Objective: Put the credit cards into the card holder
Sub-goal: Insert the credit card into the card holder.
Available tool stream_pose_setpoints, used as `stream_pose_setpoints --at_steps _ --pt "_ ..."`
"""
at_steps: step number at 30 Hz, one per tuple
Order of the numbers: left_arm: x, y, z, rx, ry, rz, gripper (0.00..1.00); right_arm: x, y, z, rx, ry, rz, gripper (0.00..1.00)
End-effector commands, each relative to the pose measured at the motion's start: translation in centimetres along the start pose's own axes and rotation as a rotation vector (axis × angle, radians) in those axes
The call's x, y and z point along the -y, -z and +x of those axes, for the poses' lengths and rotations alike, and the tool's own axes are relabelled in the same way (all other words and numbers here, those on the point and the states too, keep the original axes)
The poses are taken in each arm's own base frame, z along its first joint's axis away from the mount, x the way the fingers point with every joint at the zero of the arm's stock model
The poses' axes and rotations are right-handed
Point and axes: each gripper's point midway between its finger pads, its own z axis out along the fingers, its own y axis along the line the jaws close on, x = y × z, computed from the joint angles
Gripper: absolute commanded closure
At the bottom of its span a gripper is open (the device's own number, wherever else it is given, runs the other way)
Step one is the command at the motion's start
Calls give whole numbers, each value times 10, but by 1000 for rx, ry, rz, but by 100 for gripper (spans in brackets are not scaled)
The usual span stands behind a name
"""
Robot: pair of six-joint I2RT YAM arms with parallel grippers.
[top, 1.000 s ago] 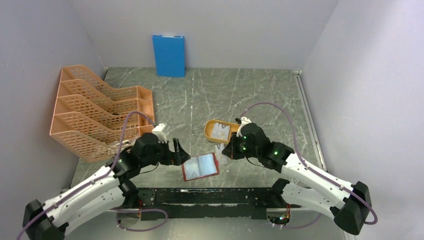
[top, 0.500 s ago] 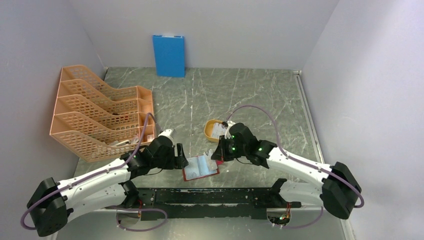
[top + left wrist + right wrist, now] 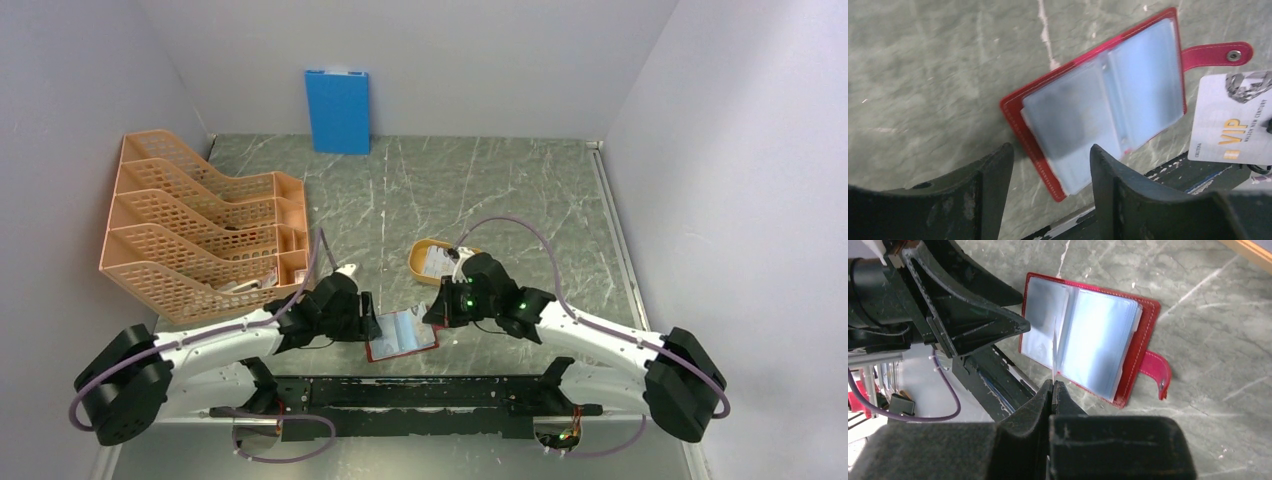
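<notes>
Lying open near the front edge of the grey-green marbled table, the small dark-red leather-like folding card holder is showing you its clear inner pockets. Your left gripper is hovering with its fingers set apart on either side of one corner. Your right gripper is pinching tight a thin white credit card with gold VIP print, holding it upright by the snap-tab side, outside the pockets.

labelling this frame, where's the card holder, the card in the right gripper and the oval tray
card holder point(image 3: 1100, 102): left wrist view, clear inner pockets.
credit card point(image 3: 1230, 122): left wrist view, printed white face.
oval tray point(image 3: 414, 263): top view, left rim.
</notes>
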Motion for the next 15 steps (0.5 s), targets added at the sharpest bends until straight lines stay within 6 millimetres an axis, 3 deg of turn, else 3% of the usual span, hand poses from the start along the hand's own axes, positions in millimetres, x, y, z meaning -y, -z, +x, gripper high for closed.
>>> stream_pose_setpoints --at_steps 1,7,11,15 --pt "19 -11 2 -42 -55 79 40 8 8 6 30 -12 17 100" --pt "33 -16 -14 -24 -109 94 47 16 14 17 41 -34 14 100" --pt "39 -16 -26 -4 -135 83 46 19 15 15 67 -54 31 100" --pt "36 -6 -33 30 -115 57 42 7 10 14 52 -58 -33 100"
